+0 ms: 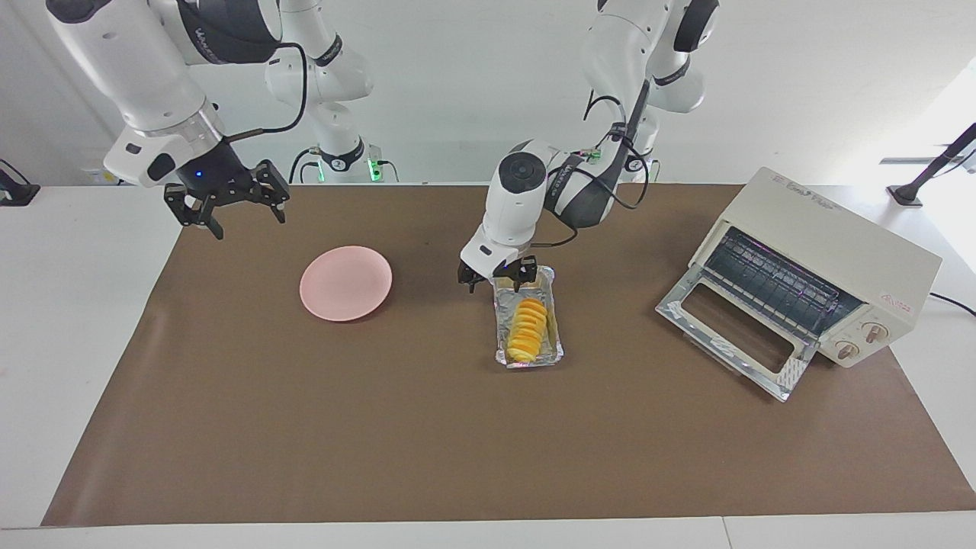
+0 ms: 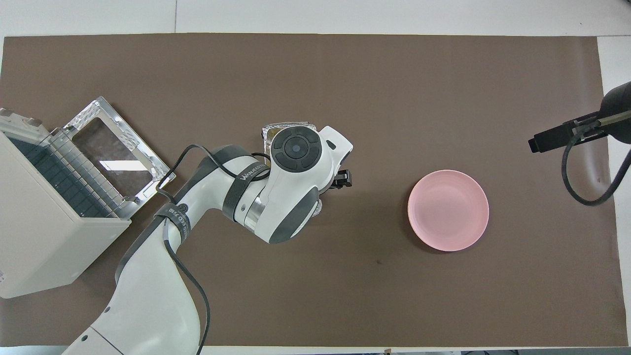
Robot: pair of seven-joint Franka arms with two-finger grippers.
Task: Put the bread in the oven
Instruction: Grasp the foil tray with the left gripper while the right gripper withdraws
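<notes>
- Right gripper (image 1: 226, 207) is hanging in the air over the table edge at the right arm's end, jaws spread wide, gripping nothing; this arm is moving
- Pink plate (image 1: 345, 283) is sitting bare on the brown mat (image 1: 427, 427), between the right gripper and the foil tray
- Left gripper (image 1: 497, 279) is reaching down over the robot-side end of the foil tray (image 1: 555, 347), jaws standing open, fingers closing on nothing; contact with the tray rim cannot be told
- Bread (image 1: 528, 329) is lying lengthwise in the foil tray, near the middle of the mat, just below the left gripper's tips
- Oven (image 1: 831, 252) is standing at the left arm's end of the table, glass door (image 1: 733, 329) lying dropped open, wire rack (image 1: 778, 280) showing bare inside
- Bread is lying well apart from the oven
</notes>
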